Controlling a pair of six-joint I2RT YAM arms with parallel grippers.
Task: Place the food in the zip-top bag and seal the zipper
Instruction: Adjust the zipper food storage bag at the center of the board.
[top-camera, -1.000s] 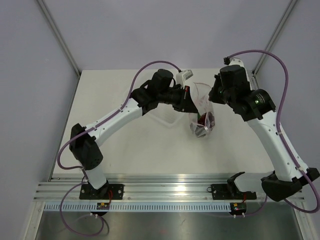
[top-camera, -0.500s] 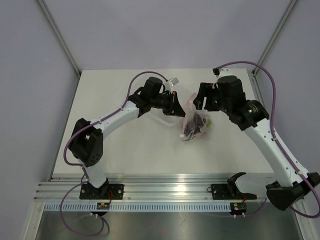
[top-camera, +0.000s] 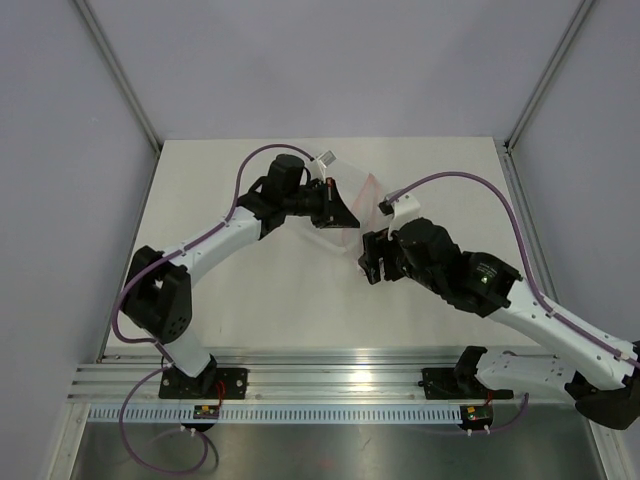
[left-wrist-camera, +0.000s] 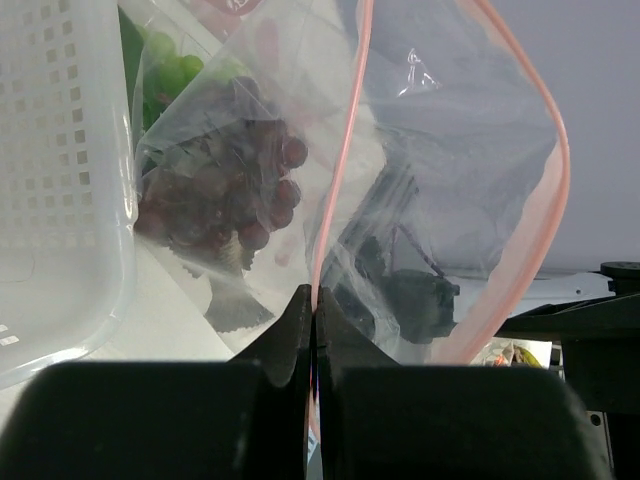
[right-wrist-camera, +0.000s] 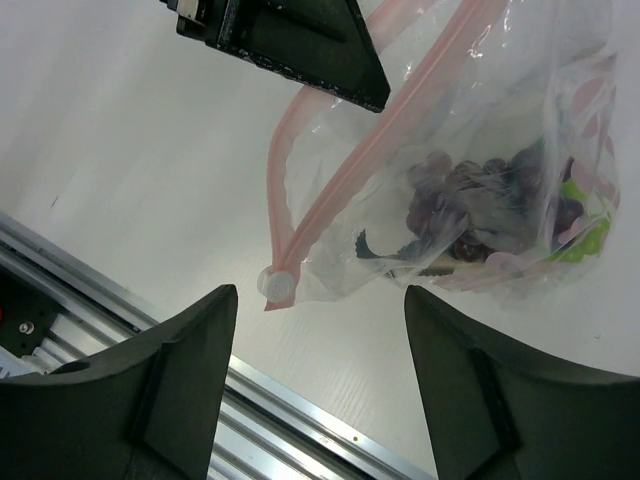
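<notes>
The zip-top bag (right-wrist-camera: 500, 130) is held up over the table, and my left gripper (left-wrist-camera: 315, 296) is shut on its pink zipper (left-wrist-camera: 340, 170). The strip's two sides part into an open loop. Inside the bag are the dark red grapes (left-wrist-camera: 235, 185), the grey fish tail (right-wrist-camera: 385, 248) and green leafy food (right-wrist-camera: 590, 235). My right gripper (right-wrist-camera: 320, 293) is open well above the table, holding nothing. The zipper's whitish tab (right-wrist-camera: 278, 286) lies near its left finger (right-wrist-camera: 190, 370). From above, the left gripper (top-camera: 343, 217) holds the bag (top-camera: 368, 195) and the right gripper (top-camera: 370, 262) sits just in front of it.
The white perforated tray (left-wrist-camera: 50, 180) stands beside the bag, to the left in the left wrist view, and is partly under the left arm from above (top-camera: 322, 238). The aluminium rail (top-camera: 330, 385) runs along the near table edge.
The right gripper has let go of the bag, opened, and swung down toward the near edge. The left gripper has moved left, still gripping the zipper strip, and the bag has shifted with it.
</notes>
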